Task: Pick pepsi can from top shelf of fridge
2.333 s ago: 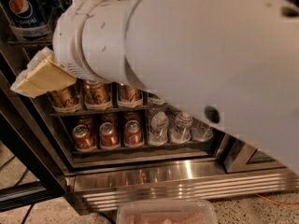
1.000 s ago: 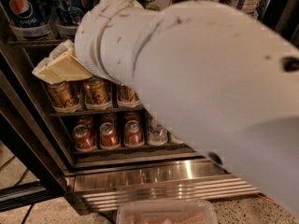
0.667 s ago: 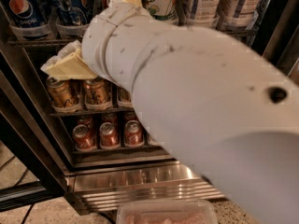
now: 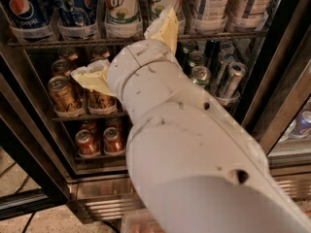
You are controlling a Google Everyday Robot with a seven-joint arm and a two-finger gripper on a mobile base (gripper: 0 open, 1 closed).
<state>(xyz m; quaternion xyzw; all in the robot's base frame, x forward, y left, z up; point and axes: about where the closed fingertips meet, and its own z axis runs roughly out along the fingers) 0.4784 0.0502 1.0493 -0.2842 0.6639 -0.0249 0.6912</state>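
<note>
The pepsi can [image 4: 73, 8], dark blue with a pale figure of a person, stands at the upper left on the top shelf [image 4: 58, 41], next to another blue can with the Pepsi logo [image 4: 24, 9]. My gripper [image 4: 129, 52] sits at the end of the thick white arm, inside the open fridge [image 4: 104, 186]. Its two pale yellow fingers spread apart: one finger [image 4: 165, 25] reaches up to the top shelf under the 7UP cans, the other [image 4: 92, 79] lies in front of the gold cans. It holds nothing. It is right of and below the pepsi can.
7UP cans [image 4: 121, 8] and pale tall cans [image 4: 209, 4] fill the rest of the top shelf. Gold cans [image 4: 62, 93], green cans [image 4: 200, 75] and silver cans [image 4: 232, 79] stand on the rack below, copper-red cans [image 4: 87, 142] lower. A black door frame [image 4: 284, 81] runs down the right.
The arm has swung right and deeper into the fridge. The gripper stayed at about the same height, and both fingers now show.
</note>
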